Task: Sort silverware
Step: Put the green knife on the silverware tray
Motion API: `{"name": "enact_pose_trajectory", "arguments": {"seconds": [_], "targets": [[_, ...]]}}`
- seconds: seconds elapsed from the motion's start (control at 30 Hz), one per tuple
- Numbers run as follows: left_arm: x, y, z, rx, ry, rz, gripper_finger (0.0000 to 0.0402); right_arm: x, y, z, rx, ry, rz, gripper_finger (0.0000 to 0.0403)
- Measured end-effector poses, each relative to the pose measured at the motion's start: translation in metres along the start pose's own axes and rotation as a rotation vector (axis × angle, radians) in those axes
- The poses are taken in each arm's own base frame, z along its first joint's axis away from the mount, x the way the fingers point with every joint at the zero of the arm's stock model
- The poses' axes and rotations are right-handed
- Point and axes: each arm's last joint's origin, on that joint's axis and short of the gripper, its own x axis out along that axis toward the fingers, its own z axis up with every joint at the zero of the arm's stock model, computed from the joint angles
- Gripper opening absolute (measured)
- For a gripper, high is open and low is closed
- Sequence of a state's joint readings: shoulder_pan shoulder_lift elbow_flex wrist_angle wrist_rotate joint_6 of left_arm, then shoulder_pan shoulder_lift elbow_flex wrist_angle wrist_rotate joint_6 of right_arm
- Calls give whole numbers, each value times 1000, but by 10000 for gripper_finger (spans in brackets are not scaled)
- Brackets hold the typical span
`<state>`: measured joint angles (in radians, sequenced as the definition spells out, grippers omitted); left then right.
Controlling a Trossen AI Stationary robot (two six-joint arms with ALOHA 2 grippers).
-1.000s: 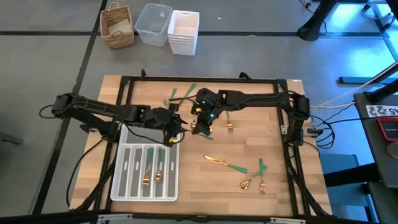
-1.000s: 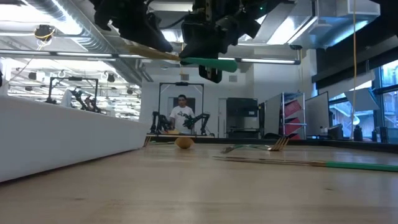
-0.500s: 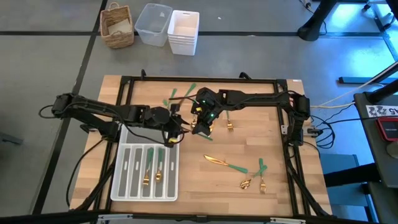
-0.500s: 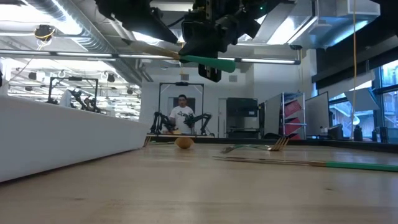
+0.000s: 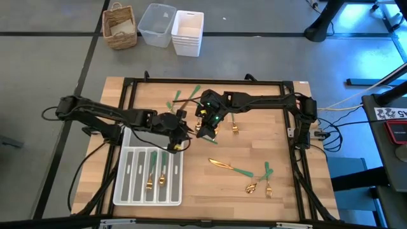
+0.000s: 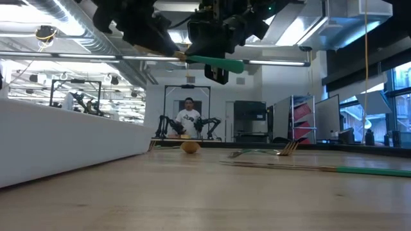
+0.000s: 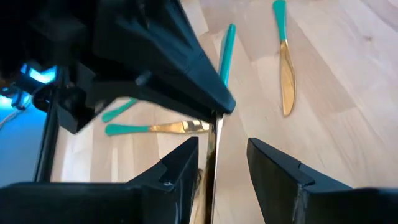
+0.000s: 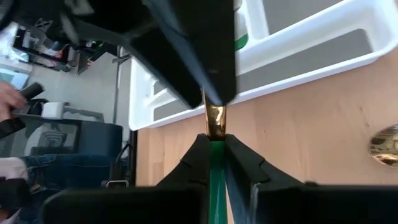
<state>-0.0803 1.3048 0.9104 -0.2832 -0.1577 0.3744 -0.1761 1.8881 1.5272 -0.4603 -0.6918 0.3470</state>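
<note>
A knife with a gold blade and a green handle [image 6: 223, 63] hangs level in the air above the table's middle. My right gripper [image 5: 205, 127] [image 8: 217, 163] is shut on it. My left gripper [image 5: 181, 133] [image 7: 222, 169] is open. Its two fingers stand on either side of the gold blade [image 7: 214, 146], and I cannot tell whether they touch it. The white tray [image 5: 130, 191] lies near the left arm with a few gold-and-green pieces [image 5: 150, 180] lying in its slots. More silverware lies loose on the wood: a knife [image 5: 229, 167], a spoon [image 5: 252, 187] and a fork [image 5: 268, 186]. My right gripper pinches the knife's green handle [image 8: 217, 149] between its two fingers, right beside where the gold blade begins. It comes at the knife from above. The knife is lifted clear and lies level, its blade pointing toward my left gripper and its handle end [image 6: 237, 65] sticking out the other way.
Another fork [image 5: 234, 128] lies beside the right gripper, and green-handled pieces [image 5: 179, 99] lie near the table's far edge. A wicker basket [image 5: 120, 26], a clear bin [image 5: 157, 24] and a white bin [image 5: 187, 32] stand beyond the table. A person stands far off in the room [image 6: 188, 115].
My left gripper has come down a little and moved in along the gold blade toward the right gripper, so it covers more of the blade in the low view. The right gripper and the knife have stayed where they were.
</note>
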Motion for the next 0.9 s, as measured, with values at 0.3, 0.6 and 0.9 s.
{"name": "enact_pose_trajectory", "arguments": {"seconds": [0.3,0.6,0.9], "targets": [[9,-1,-3,0,27,-3,130,0,0,0,0,-1,0,26],[9,0,-3,-6,26,7,37,0,0,0,2,0,1,26],[9,0,-3,-54,28,-3,14,0,0,0,-1,-1,1,26]]}}
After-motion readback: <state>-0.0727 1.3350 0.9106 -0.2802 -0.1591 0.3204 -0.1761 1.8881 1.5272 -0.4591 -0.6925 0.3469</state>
